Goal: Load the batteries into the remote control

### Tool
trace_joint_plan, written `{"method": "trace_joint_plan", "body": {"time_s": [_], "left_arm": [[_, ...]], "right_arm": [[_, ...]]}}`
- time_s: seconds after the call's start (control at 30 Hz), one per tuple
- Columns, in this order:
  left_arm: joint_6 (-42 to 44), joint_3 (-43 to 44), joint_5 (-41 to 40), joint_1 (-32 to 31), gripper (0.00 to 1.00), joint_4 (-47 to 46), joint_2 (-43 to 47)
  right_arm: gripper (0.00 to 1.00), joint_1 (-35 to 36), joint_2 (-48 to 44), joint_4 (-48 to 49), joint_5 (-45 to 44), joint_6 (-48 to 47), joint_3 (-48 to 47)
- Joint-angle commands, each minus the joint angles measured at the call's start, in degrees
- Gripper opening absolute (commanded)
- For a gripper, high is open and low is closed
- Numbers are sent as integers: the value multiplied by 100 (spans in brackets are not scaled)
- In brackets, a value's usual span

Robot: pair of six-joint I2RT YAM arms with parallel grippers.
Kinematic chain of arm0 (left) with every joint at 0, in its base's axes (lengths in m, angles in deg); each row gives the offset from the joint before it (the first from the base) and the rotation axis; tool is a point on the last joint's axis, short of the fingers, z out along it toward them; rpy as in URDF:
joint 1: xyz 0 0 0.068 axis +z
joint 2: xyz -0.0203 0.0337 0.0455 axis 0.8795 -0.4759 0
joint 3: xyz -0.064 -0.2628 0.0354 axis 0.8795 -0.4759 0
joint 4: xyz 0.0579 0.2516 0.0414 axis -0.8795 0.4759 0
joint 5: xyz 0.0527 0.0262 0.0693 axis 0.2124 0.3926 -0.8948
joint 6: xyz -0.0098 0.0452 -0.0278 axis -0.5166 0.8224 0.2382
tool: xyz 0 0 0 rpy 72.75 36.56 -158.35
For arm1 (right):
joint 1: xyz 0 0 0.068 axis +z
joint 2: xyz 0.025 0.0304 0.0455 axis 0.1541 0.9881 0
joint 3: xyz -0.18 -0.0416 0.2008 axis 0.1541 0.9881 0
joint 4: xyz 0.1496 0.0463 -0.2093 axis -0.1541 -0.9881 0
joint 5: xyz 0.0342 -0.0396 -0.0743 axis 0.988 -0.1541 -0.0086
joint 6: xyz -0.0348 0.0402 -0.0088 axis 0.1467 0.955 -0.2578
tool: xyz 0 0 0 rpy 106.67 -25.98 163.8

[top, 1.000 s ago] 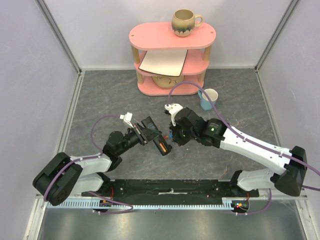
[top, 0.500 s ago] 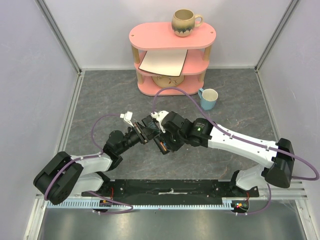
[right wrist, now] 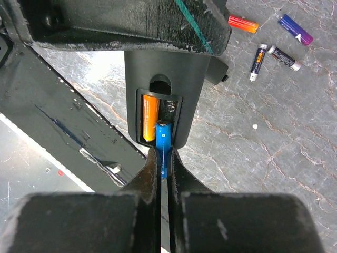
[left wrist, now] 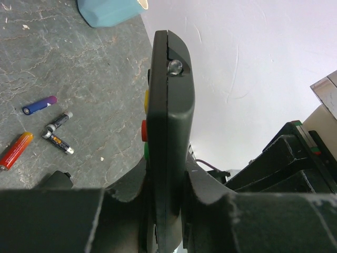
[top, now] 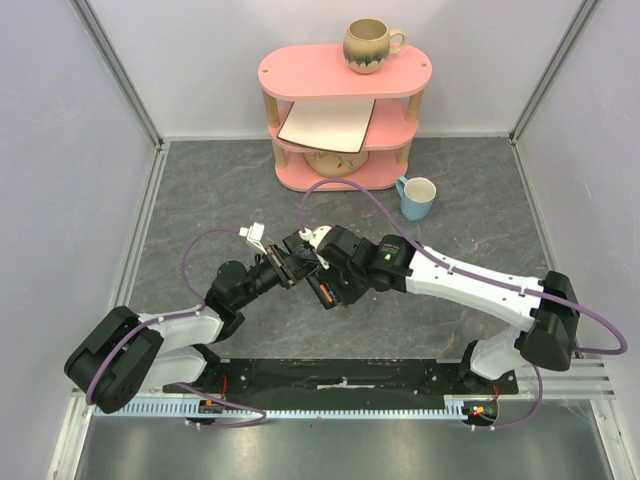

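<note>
My left gripper (left wrist: 167, 182) is shut on the remote control (left wrist: 168, 132) and holds it edge-on above the table, with coloured buttons on its left side. In the right wrist view the remote control (right wrist: 163, 68) shows its back with the compartment open. An orange battery (right wrist: 150, 117) lies in the left slot. My right gripper (right wrist: 164, 168) is shut on a blue battery (right wrist: 163, 142), whose tip sits at the right slot's edge. Several loose batteries lie on the table: a red-orange one (left wrist: 16, 150), a blue-purple one (left wrist: 39, 105) and two dark ones (left wrist: 58, 121).
A pink three-tier shelf (top: 345, 110) stands at the back with a brown mug (top: 370, 45) on top and a flat white board on its middle tier. A light blue cup (top: 417, 197) stands to its right. Both arms meet mid-table (top: 320, 275).
My right arm has swung left with the blue battery, from beside the remote to right against its open compartment. The left arm and remote have stayed put.
</note>
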Motion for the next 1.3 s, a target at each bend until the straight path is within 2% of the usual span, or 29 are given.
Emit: {"method": "trace_joint_plan", "body": {"time_s": [0.0, 0.5, 0.87, 1.27], "left_arm": [[-154, 93, 89, -38, 2, -355, 125], [-707, 31, 107, -240, 2, -909, -59], [-805, -22, 54, -363, 2, -1076, -59], [-515, 22, -245, -363, 2, -312, 222]], "right_arm": [[0, 27, 116, -128, -63, -14, -277], [0, 10, 537, -383, -556, -49, -725], [0, 1, 828, -603, -723, -146, -1033], [0, 19, 591, -849, -608, -85, -1165]]}}
